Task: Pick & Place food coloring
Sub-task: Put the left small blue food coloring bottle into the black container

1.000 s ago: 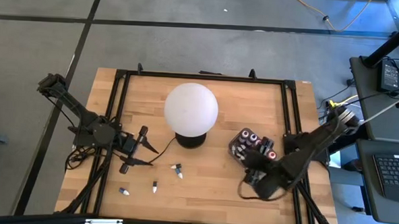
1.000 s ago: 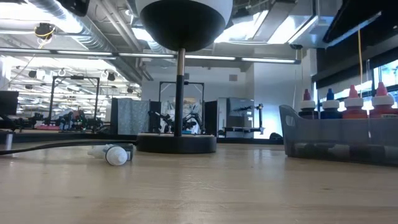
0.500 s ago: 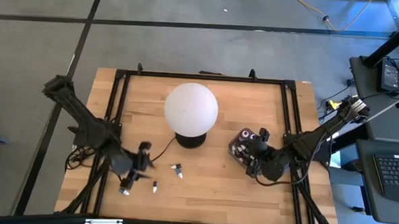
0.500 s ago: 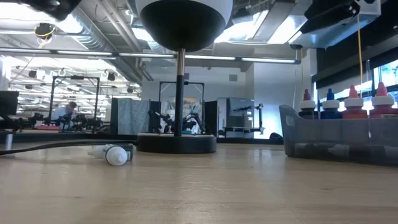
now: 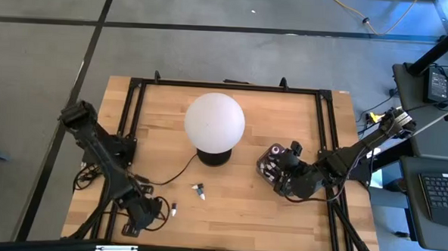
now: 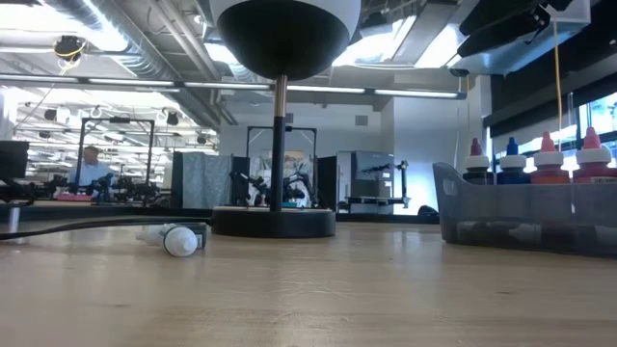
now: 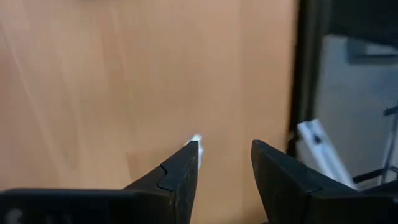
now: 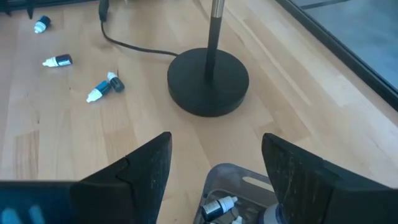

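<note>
**By the lamp, little bottles wait for a lift**

Near the foot of the white globe lamp (image 5: 214, 121), four food coloring bottles lie on their sides on the table (image 5: 235, 217). Two are just in front of the lamp. The others are farther from the lamp, toward the left arm's side. More bottles (image 6: 548, 162) stand up in the dark tray (image 5: 261, 167) on the lamp's other side.

These bottles look tiny and light. Their round, smooth sides may roll or slip away. I think the best place to pinch one is across the middle of its body, not at the thin pale tip.

The left gripper (image 7: 224, 144) is low over the table, far from the lamp, close to the farther bottles. Its fingers stand apart with only wood showing between them. A small white tip (image 7: 196, 139) peeks out beside one finger. The right gripper (image 8: 216, 138) hangs over the tray, its fingers wide apart and holding nothing.
</note>
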